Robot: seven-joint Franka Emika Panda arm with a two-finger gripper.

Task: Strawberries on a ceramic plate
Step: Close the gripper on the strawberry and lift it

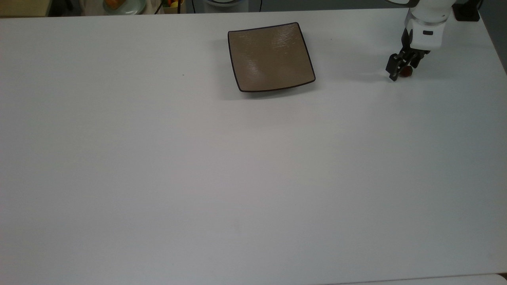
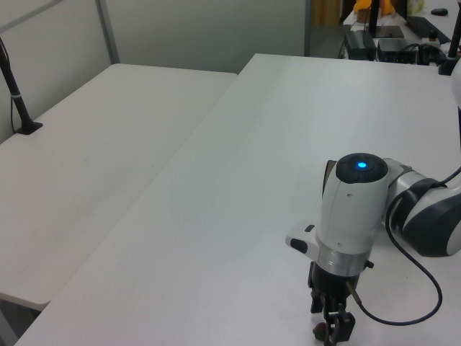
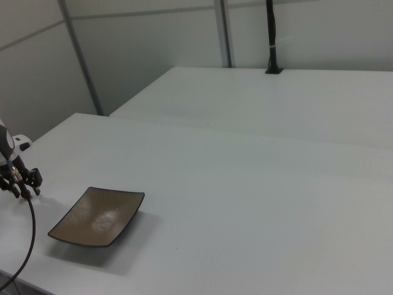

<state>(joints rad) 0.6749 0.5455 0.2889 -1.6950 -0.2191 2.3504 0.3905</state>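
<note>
Hand [image 1: 401, 73] down on bench [image 1: 253, 178], fingers straddling strawberry [image 1: 406, 71], not clenched on it yet; plate [image 1: 271, 56] well apart, bare.

White arm [image 2: 349, 209], black jaws, blue light [image 2: 361, 165]

Hand [image 1: 401, 71] lowered, fingers apart.
</note>
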